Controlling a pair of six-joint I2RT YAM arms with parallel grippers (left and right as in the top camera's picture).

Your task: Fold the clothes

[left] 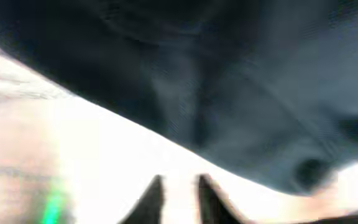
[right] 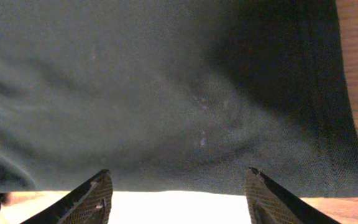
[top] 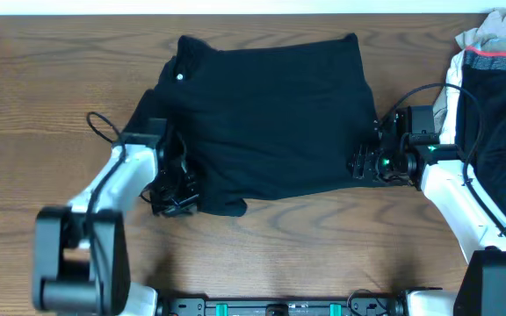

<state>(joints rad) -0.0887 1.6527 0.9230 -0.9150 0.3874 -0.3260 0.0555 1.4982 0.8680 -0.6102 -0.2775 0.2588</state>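
Note:
The clothes, a black T-shirt (top: 271, 114), lie partly folded in a rough rectangle at the back middle of the wooden table (top: 25, 105). My left gripper (top: 176, 200) hovers at its front left corner. In the blurred left wrist view its fingers (left: 179, 182) stand a narrow gap apart with only bright table between them, just short of the dark cloth (left: 229, 81). My right gripper (top: 358, 164) sits at the shirt's right edge. It is open wide (right: 179, 177), with its fingertips (right: 101, 180) at the hem of the cloth (right: 166, 93) and nothing gripped.
A pile of other garments (top: 499, 79), dark with a red stripe and some pale cloth, lies at the far right beside the right arm. The left arm's base (top: 77, 263) stands at the front left. Cables loop near both wrists.

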